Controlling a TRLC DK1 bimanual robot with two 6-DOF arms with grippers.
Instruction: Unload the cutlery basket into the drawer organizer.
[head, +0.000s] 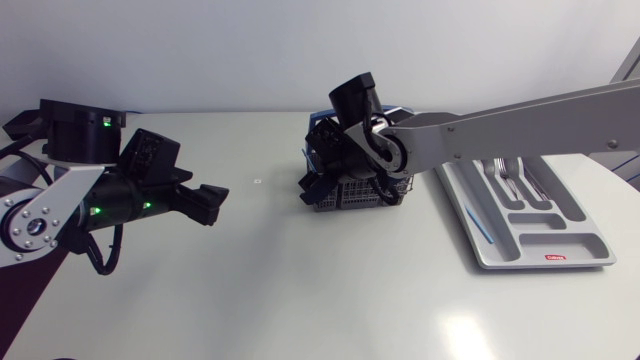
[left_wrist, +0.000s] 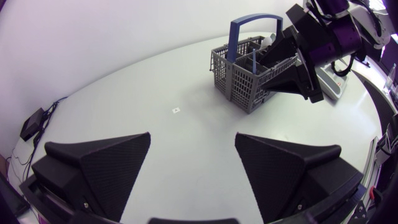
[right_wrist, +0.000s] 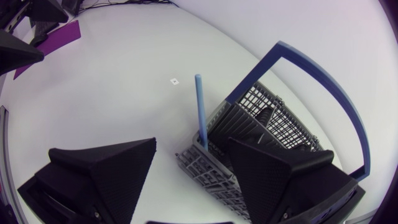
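- The left arm's jaws are seen wide open, hung over bare tabletop (left_wrist: 186, 143) well apart from the cutlery basket (left_wrist: 239, 81), with nothing between them.
- The right arm's jaws are likewise held open, right at the basket. One wedge is placed over its grid compartments, the other just outside its wall.
- A blue-handled utensil (right_wrist: 199, 112) is stood upright in an outer compartment of the basket, between the right arm's jaws. No contact with either can be made out.
- The grey basket is set upright on the tabletop, its blue handle (right_wrist: 323, 81) raised.
- The drawer organizer (head: 530, 225) is laid near the basket, on the side away from the left arm (head: 60, 200). Forks (head: 505, 175) are lodged in one of its long compartments.
- A small white mark (head: 257, 181) is found on the tabletop between the basket and the left arm's jaws.
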